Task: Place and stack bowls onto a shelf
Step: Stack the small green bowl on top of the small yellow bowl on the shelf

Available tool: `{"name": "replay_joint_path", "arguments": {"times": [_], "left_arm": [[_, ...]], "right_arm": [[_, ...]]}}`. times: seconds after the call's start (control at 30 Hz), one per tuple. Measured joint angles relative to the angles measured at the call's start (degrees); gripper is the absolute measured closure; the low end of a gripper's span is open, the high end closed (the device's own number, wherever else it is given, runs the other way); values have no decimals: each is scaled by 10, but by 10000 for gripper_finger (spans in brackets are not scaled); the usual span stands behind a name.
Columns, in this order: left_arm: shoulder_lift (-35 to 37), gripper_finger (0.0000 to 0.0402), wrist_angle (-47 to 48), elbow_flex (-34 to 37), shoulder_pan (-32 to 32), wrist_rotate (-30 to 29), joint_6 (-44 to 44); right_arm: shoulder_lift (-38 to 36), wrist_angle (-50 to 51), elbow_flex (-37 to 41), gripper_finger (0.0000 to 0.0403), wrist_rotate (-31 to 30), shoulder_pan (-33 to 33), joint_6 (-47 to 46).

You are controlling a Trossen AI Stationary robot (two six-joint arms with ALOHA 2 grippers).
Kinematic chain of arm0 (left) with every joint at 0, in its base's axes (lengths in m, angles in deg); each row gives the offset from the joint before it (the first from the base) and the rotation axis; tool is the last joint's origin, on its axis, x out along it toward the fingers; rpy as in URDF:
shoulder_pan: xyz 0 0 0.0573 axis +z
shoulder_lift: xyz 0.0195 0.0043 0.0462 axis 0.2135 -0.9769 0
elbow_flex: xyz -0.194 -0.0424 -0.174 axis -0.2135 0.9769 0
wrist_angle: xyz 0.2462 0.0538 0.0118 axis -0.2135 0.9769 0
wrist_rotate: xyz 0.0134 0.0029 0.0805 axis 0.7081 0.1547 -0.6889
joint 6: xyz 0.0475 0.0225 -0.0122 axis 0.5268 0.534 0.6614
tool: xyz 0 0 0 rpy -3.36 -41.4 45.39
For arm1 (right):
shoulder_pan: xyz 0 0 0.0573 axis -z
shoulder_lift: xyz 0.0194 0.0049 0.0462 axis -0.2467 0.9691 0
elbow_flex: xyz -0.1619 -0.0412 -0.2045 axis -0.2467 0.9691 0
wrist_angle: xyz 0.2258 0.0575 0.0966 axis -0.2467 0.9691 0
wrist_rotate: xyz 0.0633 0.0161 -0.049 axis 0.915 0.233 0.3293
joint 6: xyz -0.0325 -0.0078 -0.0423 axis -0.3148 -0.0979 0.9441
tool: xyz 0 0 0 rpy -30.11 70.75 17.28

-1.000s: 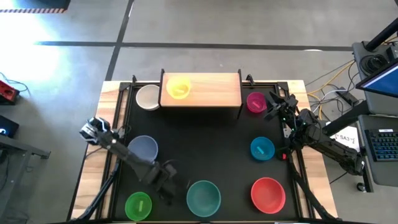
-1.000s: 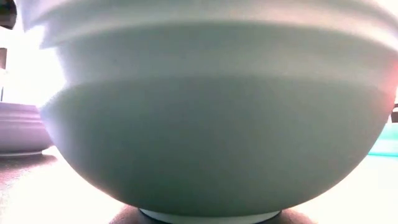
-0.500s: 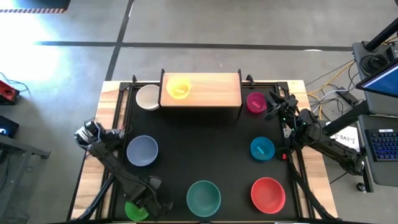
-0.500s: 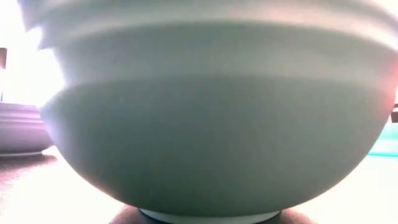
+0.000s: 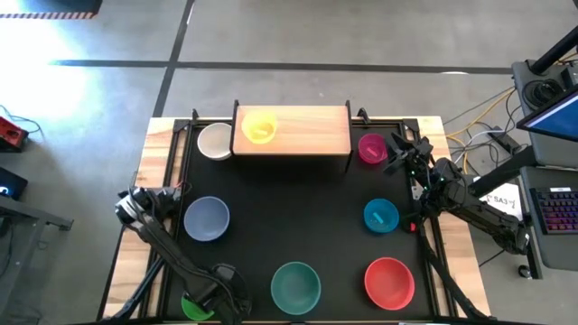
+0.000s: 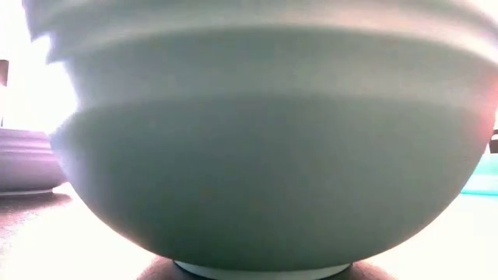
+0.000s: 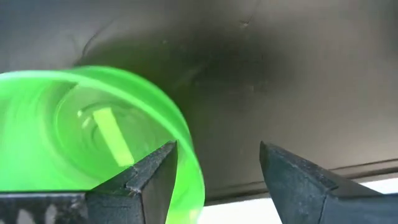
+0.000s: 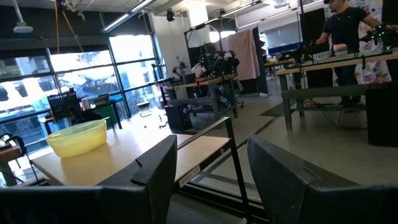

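Observation:
My left gripper (image 5: 218,296) is open at the table's near left corner, over the small green bowl (image 5: 193,307). In the left wrist view the left gripper (image 7: 216,167) straddles the green bowl's (image 7: 93,130) rim: one finger over its hollow, the other outside. The green bowl rests upright on the black table. The wooden shelf (image 5: 307,135) stands at the far edge with the yellow bowl (image 5: 259,126) on its left end. My right gripper (image 5: 404,149) waits open beside the magenta bowl (image 5: 371,147); in the right wrist view the right gripper (image 8: 211,152) faces the shelf (image 8: 124,155).
On the table stand a white bowl (image 5: 215,141) left of the shelf, a lavender bowl (image 5: 207,218), a large teal bowl (image 5: 296,285), a red bowl (image 5: 389,281) and a blue bowl (image 5: 381,216). The teal bowl (image 6: 264,155) fills the low view. A person stands far off in the room.
My left gripper has swung from beside the teal bowl toward the table's near left corner, coming over the green bowl. The bowls and my right arm have kept still.

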Motion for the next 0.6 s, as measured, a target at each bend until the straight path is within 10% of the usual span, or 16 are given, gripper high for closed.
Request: {"name": "replay_joint_path", "arguments": {"times": [0.6], "left_arm": [[-18, 390, -6, 0, 28, 1, 128]], "right_arm": [[0, 0, 0, 218, 0, 0, -1]]}}
